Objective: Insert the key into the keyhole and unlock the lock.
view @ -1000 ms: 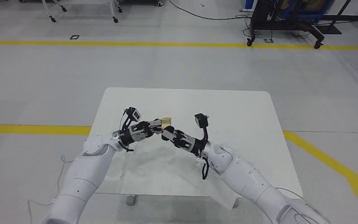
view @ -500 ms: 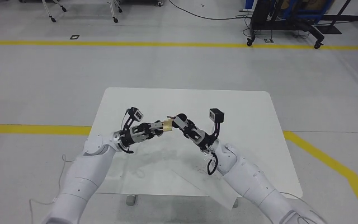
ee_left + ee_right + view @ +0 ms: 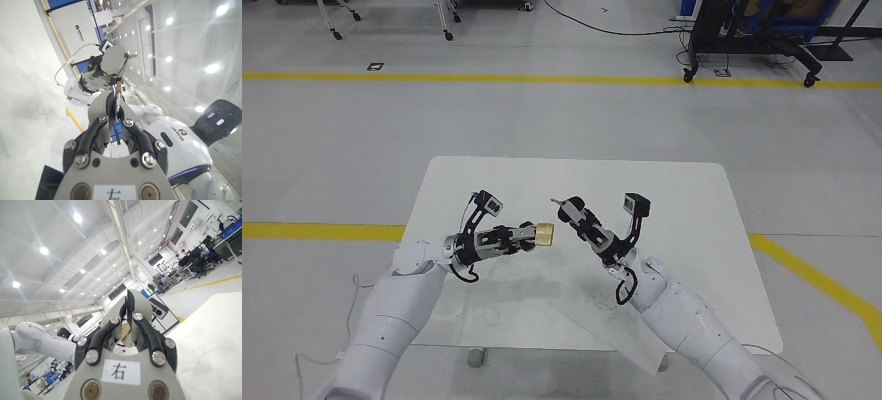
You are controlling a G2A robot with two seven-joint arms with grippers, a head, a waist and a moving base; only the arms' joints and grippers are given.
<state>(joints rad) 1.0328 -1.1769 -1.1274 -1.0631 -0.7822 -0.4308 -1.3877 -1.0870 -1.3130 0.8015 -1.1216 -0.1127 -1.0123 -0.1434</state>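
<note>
Brass lock (image 3: pixel 542 234) aloft above the table (image 3: pixel 682 200) centre, shackle pinched in the left gripper (image 3: pixel 529 235); key (image 3: pixel 559 203) clamped between the pressed fingers of the right gripper (image 3: pixel 568 208), near the lock but apart. Probably handles as small, rigid, slick metal, best gripped at shackle and key head. White table on pale hall floor (image 3: pixel 362 130) with 2 yellow lines (image 3: pixel 542 77).

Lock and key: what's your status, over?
Left hand shut on lock. Right hand shut on key. Not yet inserted, still apart. Nothing between them.
</note>
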